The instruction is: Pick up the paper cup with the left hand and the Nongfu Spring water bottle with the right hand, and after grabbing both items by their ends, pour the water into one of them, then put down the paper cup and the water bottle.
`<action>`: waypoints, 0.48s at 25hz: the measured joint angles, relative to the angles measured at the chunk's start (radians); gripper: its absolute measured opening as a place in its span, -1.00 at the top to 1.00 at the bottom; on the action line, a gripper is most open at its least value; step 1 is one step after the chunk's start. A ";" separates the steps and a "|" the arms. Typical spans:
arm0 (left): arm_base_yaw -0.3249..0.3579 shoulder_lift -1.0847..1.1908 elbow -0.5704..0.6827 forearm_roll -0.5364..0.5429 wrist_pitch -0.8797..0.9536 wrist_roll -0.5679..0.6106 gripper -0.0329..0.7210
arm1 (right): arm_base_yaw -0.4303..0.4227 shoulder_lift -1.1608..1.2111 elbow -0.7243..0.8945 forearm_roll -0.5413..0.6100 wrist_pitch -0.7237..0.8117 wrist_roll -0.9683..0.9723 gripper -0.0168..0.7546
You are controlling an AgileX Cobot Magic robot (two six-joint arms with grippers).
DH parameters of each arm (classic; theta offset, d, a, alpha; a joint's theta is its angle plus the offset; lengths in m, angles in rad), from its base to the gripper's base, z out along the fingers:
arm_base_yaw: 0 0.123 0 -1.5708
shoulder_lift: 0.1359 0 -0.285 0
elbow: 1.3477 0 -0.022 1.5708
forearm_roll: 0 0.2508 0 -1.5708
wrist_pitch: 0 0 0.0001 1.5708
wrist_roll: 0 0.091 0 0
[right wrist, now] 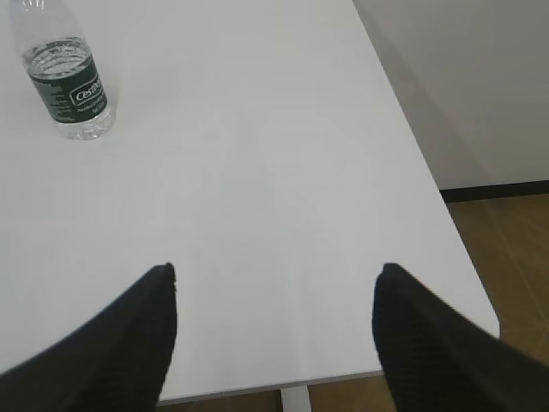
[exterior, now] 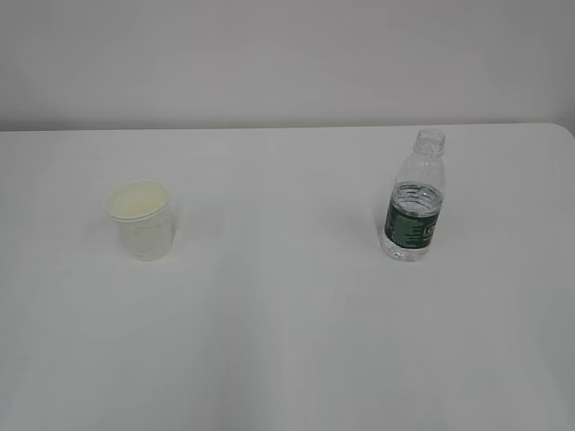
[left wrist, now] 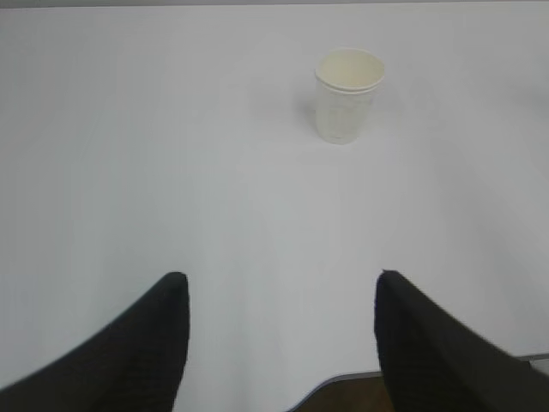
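Black left hand [left wrist: 281,283] and right hand [right wrist: 276,275] both wide apart, empty, well above white table [exterior: 287,341].

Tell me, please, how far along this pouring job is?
Nothing is done yet. The small white paper cup and clear plastic green-labelled bottle stand upright, apart, untouched. Both the left gripper and right gripper are open and empty. Grasping, pouring and setting down remain.

White paper cup [exterior: 138,218] upright at left — uncapped green-labelled water bottle [exterior: 415,199] upright, well apart, right.
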 joint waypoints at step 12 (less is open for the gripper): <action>0.000 0.000 0.000 0.000 0.000 0.000 -0.33 | 0.000 0.000 0.000 0.000 0.000 0.000 -0.45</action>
